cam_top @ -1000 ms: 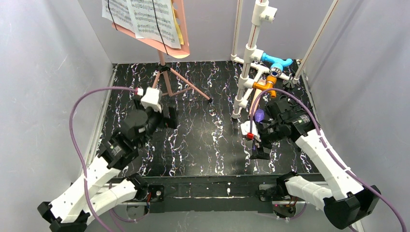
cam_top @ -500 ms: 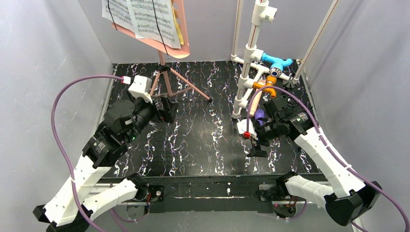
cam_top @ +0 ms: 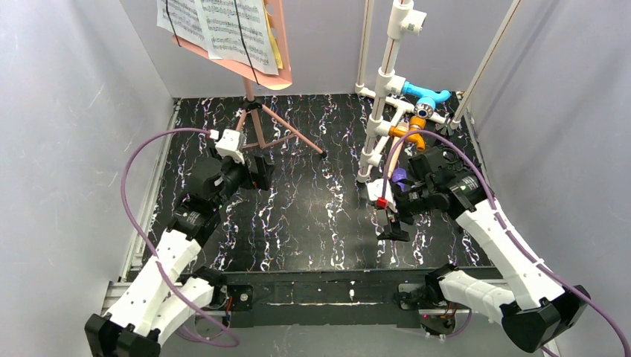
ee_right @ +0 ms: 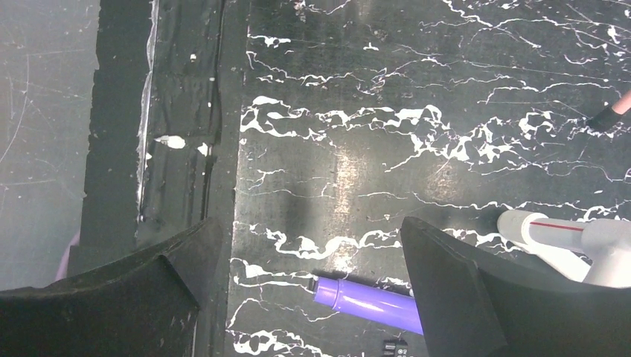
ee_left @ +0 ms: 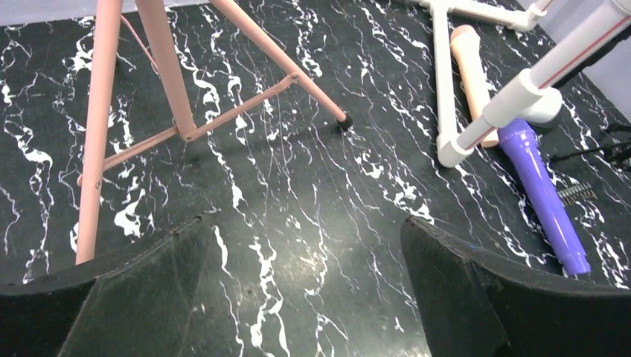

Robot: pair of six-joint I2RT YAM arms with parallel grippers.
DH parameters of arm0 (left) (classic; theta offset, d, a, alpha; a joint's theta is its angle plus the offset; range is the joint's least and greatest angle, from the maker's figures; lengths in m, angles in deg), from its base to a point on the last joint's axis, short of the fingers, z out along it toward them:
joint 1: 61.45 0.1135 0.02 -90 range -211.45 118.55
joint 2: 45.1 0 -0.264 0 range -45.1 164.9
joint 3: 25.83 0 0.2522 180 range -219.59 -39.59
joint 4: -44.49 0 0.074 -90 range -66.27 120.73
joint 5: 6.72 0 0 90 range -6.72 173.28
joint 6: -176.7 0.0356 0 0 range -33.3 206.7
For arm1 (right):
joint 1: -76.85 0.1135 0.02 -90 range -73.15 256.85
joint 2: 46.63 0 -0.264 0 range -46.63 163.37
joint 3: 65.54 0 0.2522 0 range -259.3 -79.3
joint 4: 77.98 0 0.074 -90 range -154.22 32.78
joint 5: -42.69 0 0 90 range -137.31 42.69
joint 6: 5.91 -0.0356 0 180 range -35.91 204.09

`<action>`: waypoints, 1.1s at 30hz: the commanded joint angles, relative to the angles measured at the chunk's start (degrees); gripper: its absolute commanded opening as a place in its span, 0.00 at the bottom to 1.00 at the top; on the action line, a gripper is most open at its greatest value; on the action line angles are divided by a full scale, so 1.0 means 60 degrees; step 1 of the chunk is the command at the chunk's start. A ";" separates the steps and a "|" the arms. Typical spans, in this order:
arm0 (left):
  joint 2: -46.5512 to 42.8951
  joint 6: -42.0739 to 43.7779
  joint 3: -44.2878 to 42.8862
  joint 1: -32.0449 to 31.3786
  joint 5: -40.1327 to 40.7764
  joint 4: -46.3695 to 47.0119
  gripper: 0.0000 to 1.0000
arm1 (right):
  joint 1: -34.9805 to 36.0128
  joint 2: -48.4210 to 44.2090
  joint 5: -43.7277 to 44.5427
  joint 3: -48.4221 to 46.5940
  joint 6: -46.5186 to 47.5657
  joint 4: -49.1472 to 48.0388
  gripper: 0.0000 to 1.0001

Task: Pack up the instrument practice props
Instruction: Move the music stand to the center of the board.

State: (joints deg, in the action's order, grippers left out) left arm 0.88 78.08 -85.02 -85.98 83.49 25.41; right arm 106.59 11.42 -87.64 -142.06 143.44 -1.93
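Pink music stand [cam_top: 248, 93] upright at the back, legs spread, printed pages [cam_top: 223, 26] (under black bands) on it; purple microphone [ee_left: 543, 190] and beige microphone [ee_left: 472, 71] lie flat, nearly end to end

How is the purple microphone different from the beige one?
The purple microphone is bright purple, and the beige microphone is pale tan. The beige microphone lies farther back, alongside a bar of the white pipe frame, and the purple microphone lies nearer the front. Both lie flat on the table, partly covered by the frame.
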 commanded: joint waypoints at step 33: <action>0.5165 -0.0250 -0.1505 0.3282 -0.3624 0.7863 0.96 | -0.0994 -0.1264 -0.1475 0.1875 -0.2012 -0.1504 0.98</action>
State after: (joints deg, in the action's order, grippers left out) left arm 27.57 76.42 -89.35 -66.79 60.45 69.74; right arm 100.91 4.42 -94.40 -131.20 132.01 -10.04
